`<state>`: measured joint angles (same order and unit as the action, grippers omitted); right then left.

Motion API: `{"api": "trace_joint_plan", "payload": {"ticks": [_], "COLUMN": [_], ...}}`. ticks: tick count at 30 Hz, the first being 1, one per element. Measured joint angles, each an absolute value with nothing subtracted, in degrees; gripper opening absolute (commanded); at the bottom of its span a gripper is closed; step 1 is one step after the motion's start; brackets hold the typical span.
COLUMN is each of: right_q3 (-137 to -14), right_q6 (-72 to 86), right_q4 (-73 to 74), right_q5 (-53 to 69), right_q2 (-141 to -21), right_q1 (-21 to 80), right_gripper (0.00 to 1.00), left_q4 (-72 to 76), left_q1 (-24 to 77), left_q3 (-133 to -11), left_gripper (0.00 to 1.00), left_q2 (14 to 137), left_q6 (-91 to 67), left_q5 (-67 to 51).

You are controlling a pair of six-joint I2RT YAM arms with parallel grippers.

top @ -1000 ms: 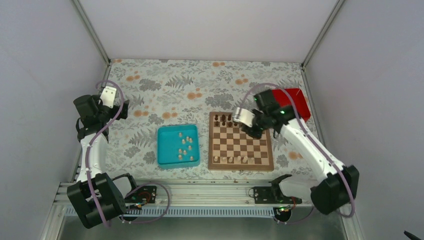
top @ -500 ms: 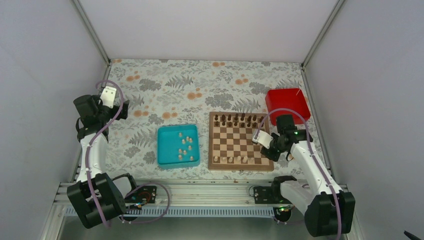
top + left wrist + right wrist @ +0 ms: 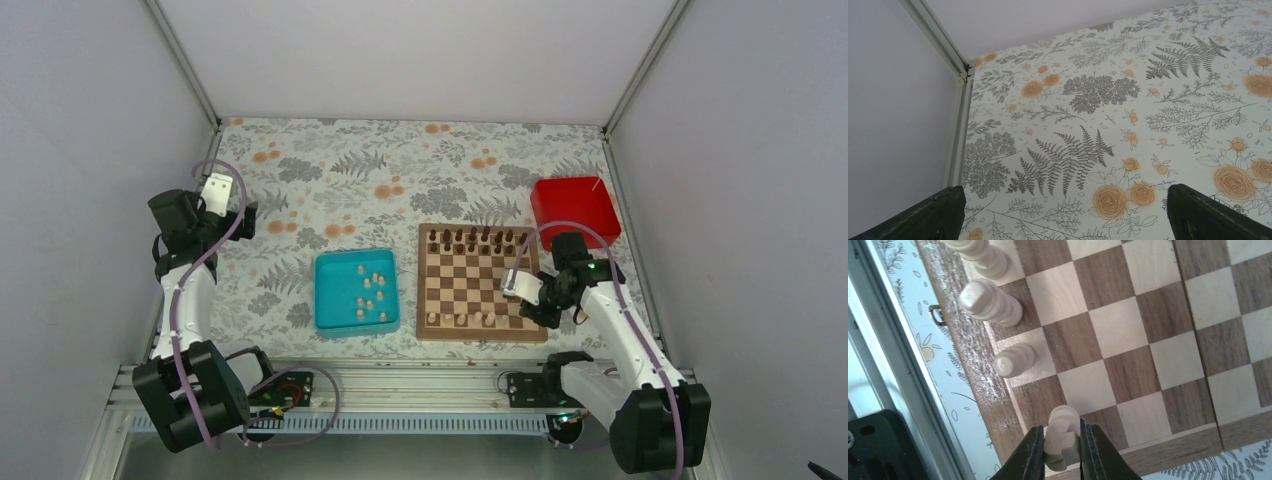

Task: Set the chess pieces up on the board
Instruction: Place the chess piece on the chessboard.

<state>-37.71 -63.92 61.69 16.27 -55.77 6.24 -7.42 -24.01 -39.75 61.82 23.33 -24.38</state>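
Observation:
The board (image 3: pixel 482 283) lies right of centre, with dark chessmen along its far row and several pale chess pieces (image 3: pixel 461 320) on its near row. More pale pieces (image 3: pixel 369 294) lie in the teal tray (image 3: pixel 330 300). My right gripper (image 3: pixel 524 300) is over the board's near right corner, shut on a pale chess piece (image 3: pixel 1063 437) held above a light corner square (image 3: pixel 1033 402). Three pale pieces (image 3: pixel 1013 360) stand along the edge row beside it. My left gripper (image 3: pixel 222 192) is open and empty at the far left, over the floral cloth (image 3: pixel 1073 150).
A red box (image 3: pixel 574 208) sits behind the board's right corner, close to my right arm. The metal rail (image 3: pixel 893 390) runs along the table's near edge just beyond the board. Walls enclose the table on three sides.
My right arm has swung from the board's far row, near the red box, down to the near right corner. The left arm has not moved.

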Motion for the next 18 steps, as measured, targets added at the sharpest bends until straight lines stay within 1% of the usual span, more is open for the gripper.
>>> {"api": "trace_joint_plan", "payload": {"ticks": [10, 18], "right_q3": [-37.71, -36.82], "right_q6": [-66.76, -67.51], "right_q4": [63.33, 62.96], "right_q5": [17.54, 16.69], "right_q2": [-57.95, -58.94], "right_q1": [10.04, 10.57], "right_gripper": [0.08, 0.08], "left_q4": [-7.4, -7.4], "left_q1": [-24.01, -24.01], "left_q3": [-39.83, -39.83], "left_gripper": [1.0, 1.0], "left_q2": [62.63, 62.63], "left_q6": [23.35, 23.35], "left_q5": [-23.09, -22.46]}}
